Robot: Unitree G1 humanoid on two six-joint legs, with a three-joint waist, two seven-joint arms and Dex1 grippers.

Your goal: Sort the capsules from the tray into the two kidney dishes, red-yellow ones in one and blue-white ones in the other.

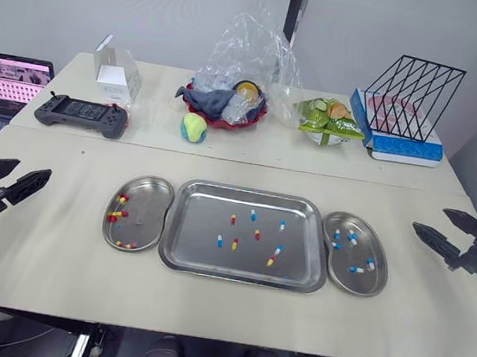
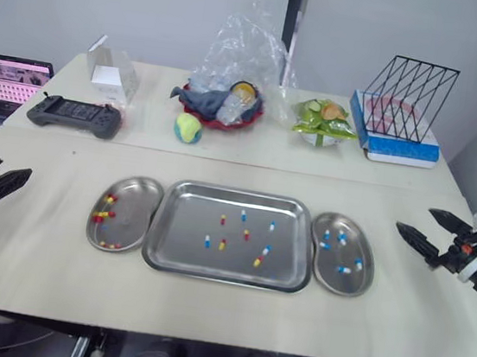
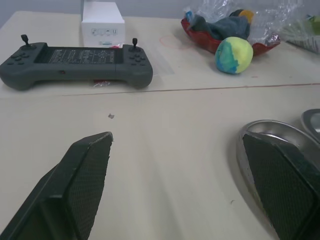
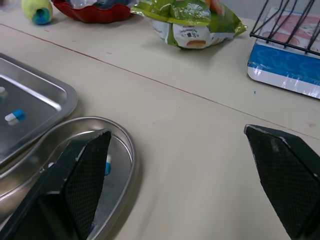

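A steel tray (image 1: 185,255) lies in the middle of the table with several red-yellow and blue-white capsules (image 1: 254,234) scattered in it. The kidney dish on its left (image 1: 152,187) holds several red-yellow capsules (image 1: 117,213). The kidney dish on its right (image 1: 372,285) holds several blue-white capsules (image 1: 351,238). My left gripper (image 1: 18,178) hovers open near the table's left edge, well apart from the left dish. My right gripper (image 1: 443,224) stands open past the right dish, with nothing between its fingers.
Behind the tray sit a black game controller (image 1: 83,114), a white box (image 1: 117,76), a yellow-green ball (image 1: 193,127), a red bowl under clear plastic (image 1: 230,103), a green snack bag (image 1: 328,121) and a black wire rack on a blue box (image 1: 407,121). A laptop (image 1: 11,81) stands far left.
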